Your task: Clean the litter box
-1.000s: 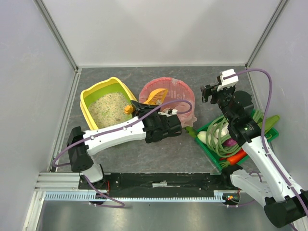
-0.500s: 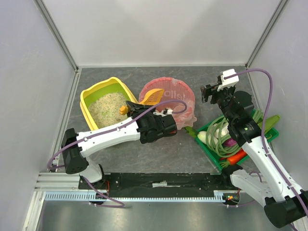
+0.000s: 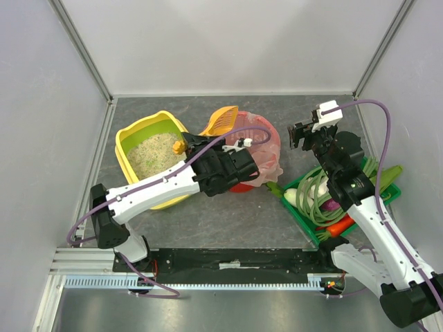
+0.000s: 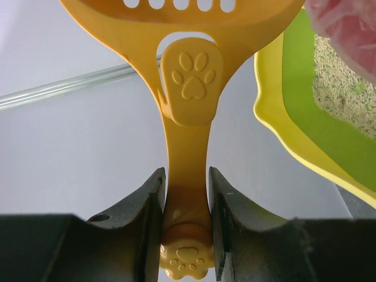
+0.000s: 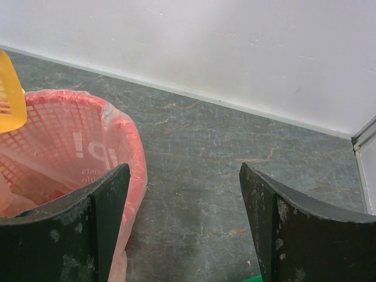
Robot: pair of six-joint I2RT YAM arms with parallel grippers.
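Left tool clamped on scoop handle, at litter box's right rim. Right tool wide open, holding nothing.

Left end effector clamped; right end effector open, seemingly aloft

A lab robot cell: plain white panel walls, aluminium corner posts, grey marbled tabletop, slotted aluminium rail at its near edge.
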